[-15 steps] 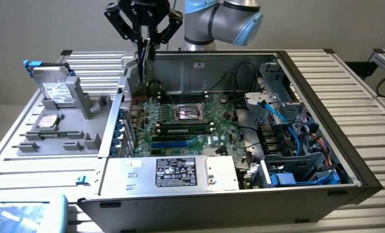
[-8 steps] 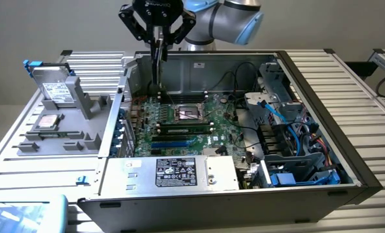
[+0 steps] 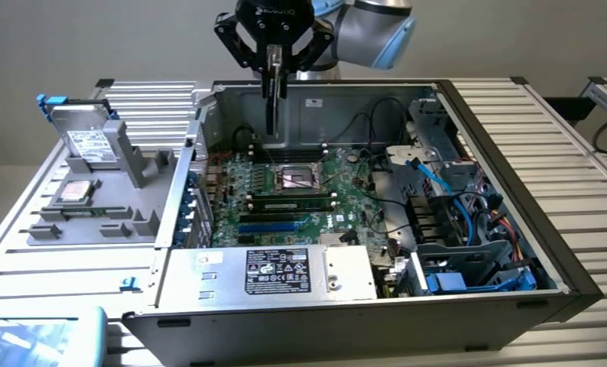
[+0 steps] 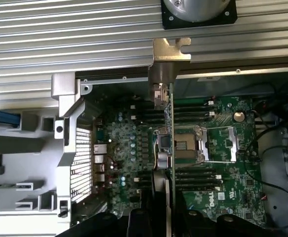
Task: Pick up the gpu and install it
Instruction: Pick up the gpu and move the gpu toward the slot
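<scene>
Grips the gpu [image 3: 273, 103] in the pincer [image 3: 273, 67], jaws clamped on the card's top edge. Holds it upright and edge-on, hanging straight down from the pincer, above the open case [image 3: 507, 229] and not seated in any slot. Hovers over the motherboard [image 3: 324, 222], with the bare socket [image 3: 295, 177] below the pincer and a little toward the exterior view's right. From the wrist, shows the gpu [image 4: 170, 148] as a thin line running away from the pincer [image 4: 166, 219], just beside the socket [image 4: 198, 148], its silver bracket [image 4: 169, 54] at the far end, over the case's rear wall. Lower and nearer the exterior camera than the pincer, a power supply [image 3: 283, 271]. Well off to the exterior view's left of the pincer, a grey tray [image 3: 141, 164] with a hard drive [image 3: 87, 144] standing in it.
</scene>
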Robot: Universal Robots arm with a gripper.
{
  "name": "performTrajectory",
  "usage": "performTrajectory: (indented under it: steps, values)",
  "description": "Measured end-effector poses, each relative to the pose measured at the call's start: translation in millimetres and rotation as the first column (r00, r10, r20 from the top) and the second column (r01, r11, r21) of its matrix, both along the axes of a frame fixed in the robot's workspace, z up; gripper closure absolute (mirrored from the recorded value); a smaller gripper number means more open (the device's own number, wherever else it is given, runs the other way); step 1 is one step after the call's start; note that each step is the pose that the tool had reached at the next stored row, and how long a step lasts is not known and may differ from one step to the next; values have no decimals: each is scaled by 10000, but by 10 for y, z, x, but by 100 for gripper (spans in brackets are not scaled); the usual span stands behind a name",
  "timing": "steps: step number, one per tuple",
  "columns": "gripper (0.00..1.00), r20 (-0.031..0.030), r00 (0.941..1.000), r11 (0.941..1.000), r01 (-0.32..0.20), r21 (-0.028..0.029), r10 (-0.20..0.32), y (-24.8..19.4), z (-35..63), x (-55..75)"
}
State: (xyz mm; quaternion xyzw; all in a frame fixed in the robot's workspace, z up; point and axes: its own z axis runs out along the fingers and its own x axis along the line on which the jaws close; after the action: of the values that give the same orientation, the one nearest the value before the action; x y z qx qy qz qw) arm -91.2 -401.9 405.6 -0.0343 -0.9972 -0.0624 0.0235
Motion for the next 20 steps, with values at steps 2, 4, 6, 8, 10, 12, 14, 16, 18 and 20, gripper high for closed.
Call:
performTrajectory:
  steps: [2,4,6,8,10,12,14,16,18,20]
  values:
    - [72,6,10000,10000,0,-3,0,0,-5,74]
    - [72,7,10000,10000,-1,-4,1,0,-10,153]
    - [72,7,10000,10000,-1,-4,1,0,-16,207]
    - [72,8,10000,10000,-1,-4,1,0,-20,240]
    - [72,8,10000,10000,0,-5,0,0,-25,281]
    - [72,8,10000,10000,0,-3,0,0,-32,342]
    - [72,6,10000,10000,0,-5,0,0,-38,412]
    - [72,7,10000,10000,-1,-4,1,0,-44,471]
    - [72,4,10000,10000,0,-3,0,0,-50,526]
    - [72,-6,10000,10000,-2,-3,2,0,-57,575]
